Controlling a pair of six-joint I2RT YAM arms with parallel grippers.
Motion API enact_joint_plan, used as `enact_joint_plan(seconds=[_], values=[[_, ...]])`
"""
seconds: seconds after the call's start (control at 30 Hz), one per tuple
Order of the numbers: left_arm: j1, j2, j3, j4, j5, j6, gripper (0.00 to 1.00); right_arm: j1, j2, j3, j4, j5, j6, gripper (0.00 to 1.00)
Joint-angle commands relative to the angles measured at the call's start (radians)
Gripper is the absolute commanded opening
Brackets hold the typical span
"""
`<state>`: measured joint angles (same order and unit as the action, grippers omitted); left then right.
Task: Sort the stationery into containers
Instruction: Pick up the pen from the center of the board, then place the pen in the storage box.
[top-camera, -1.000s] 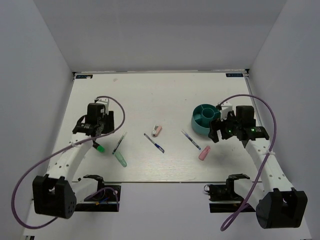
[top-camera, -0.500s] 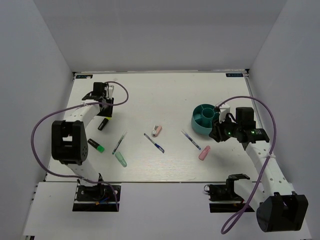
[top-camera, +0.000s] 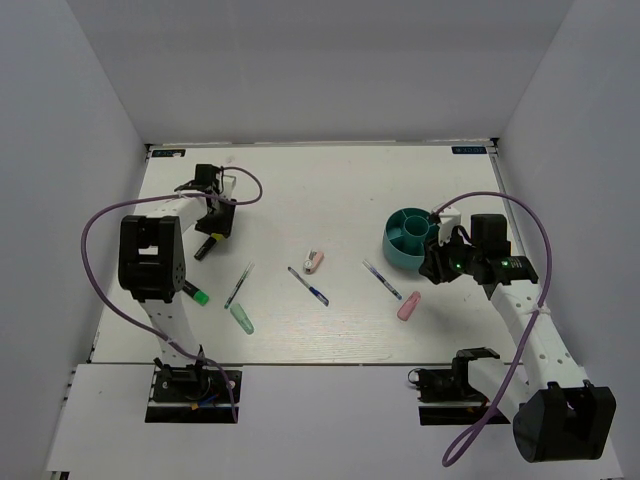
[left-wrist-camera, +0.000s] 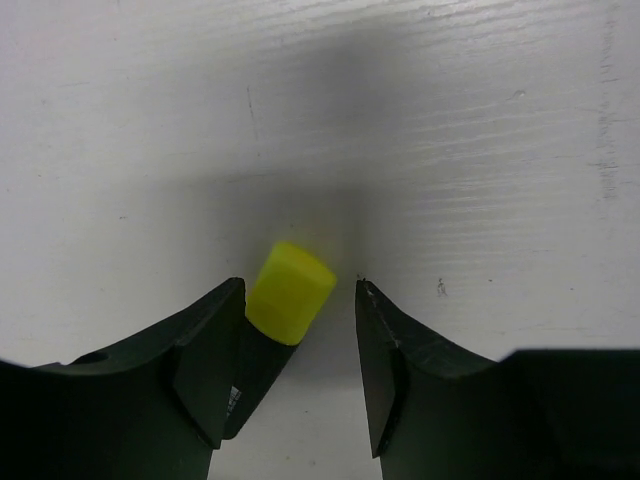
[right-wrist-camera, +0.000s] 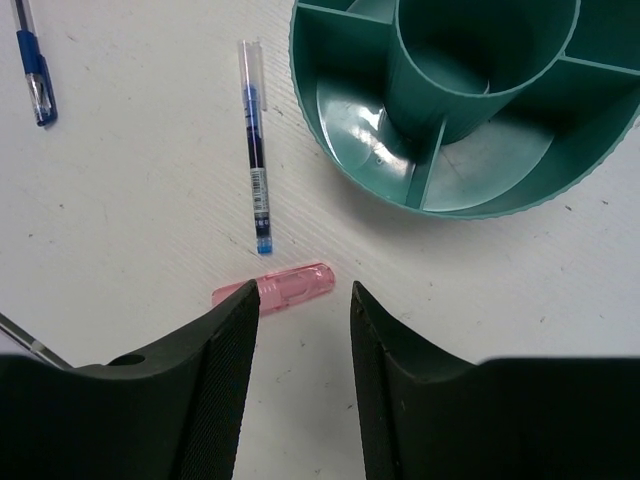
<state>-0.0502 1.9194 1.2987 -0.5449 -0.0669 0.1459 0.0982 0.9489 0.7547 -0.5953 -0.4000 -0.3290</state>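
Finds the yellow-capped marker on the left side of the table, between the parted jaws of the left gripper, unclamped. Advises centring it before closing. Notes the right gripper parted, empty, above the pink piece beside the teal tub, toward the right edge.

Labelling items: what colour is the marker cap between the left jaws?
Yellow cap, clearest in left wrist view.

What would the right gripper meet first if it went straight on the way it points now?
Probably the pink piece, on the table just ahead of the right gripper; depth is unclear.
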Motion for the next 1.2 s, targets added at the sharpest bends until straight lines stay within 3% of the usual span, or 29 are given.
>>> enact_joint_plan(seconds=[0.0, 0.23, 0.33, 0.37, 0.47, 0.5, 0.57, 0.6, 0.67, 0.7, 0.83, 0.87, 0.93, 0.97, 1.03, 1.07, 1.13, 1.17], values=[[0.013, 0.004, 0.025, 0.002, 0.021, 0.017, 0.59, 0.001, -0.007, -0.002, 0.029, 0.018, 0.01, 0.46], [0.041, 0.03, -0.022, 0.017, 0.038, 0.018, 0.56, -0.002, -0.007, 0.003, 0.032, 0.023, 0.027, 0.46], [0.042, 0.036, -0.03, 0.019, 0.039, 0.017, 0.37, -0.005, -0.007, 0.002, 0.032, 0.026, 0.03, 0.46], [0.041, 0.035, -0.033, 0.014, 0.041, 0.014, 0.24, -0.002, -0.01, 0.002, 0.038, 0.029, 0.028, 0.46], [0.042, 0.02, -0.033, 0.014, 0.05, -0.003, 0.1, -0.003, -0.007, -0.005, 0.045, 0.033, 0.028, 0.46], [0.042, 0.013, -0.021, 0.008, 0.058, -0.017, 0.01, -0.003, -0.01, -0.005, 0.045, 0.032, 0.027, 0.55], [0.035, -0.022, 0.008, -0.007, 0.064, -0.054, 0.0, -0.002, -0.009, -0.006, 0.042, 0.027, 0.025, 0.85], [0.029, -0.031, 0.033, -0.024, 0.105, -0.081, 0.0, -0.002, -0.009, -0.005, 0.042, 0.02, 0.015, 0.9], [-0.009, -0.081, 0.056, -0.036, 0.136, -0.117, 0.0, -0.003, -0.007, 0.0, 0.034, 0.013, 0.013, 0.9], [-0.023, -0.115, 0.095, -0.05, 0.148, -0.138, 0.0, -0.002, -0.01, 0.0, 0.035, 0.007, 0.021, 0.88], [-0.118, -0.194, 0.151, -0.046, 0.194, -0.247, 0.0, -0.005, -0.015, -0.006, 0.051, 0.026, 0.051, 0.14], [-0.178, -0.206, 0.174, -0.044, 0.206, -0.264, 0.0, -0.005, -0.018, -0.014, 0.058, 0.047, 0.057, 0.0], [-0.223, -0.24, 0.215, -0.043, 0.228, -0.324, 0.0, -0.008, -0.027, -0.023, 0.095, 0.12, 0.082, 0.0], [-0.303, -0.253, 0.223, -0.015, 0.228, -0.351, 0.0, -0.005, -0.029, -0.026, 0.118, 0.165, 0.103, 0.0], [-0.359, -0.261, 0.221, 0.012, 0.231, -0.387, 0.0, -0.005, -0.03, -0.028, 0.135, 0.234, 0.132, 0.12], [-0.441, -0.261, 0.221, 0.087, 0.228, -0.425, 0.0, -0.008, -0.032, -0.029, 0.149, 0.254, 0.142, 0.12], [-0.493, -0.249, 0.205, 0.184, 0.204, -0.446, 0.0, -0.005, -0.047, -0.035, 0.179, 0.308, 0.165, 0.12], [-0.564, -0.243, 0.189, 0.259, 0.166, -0.472, 0.0, -0.005, -0.058, -0.043, 0.189, 0.329, 0.177, 0.07]])
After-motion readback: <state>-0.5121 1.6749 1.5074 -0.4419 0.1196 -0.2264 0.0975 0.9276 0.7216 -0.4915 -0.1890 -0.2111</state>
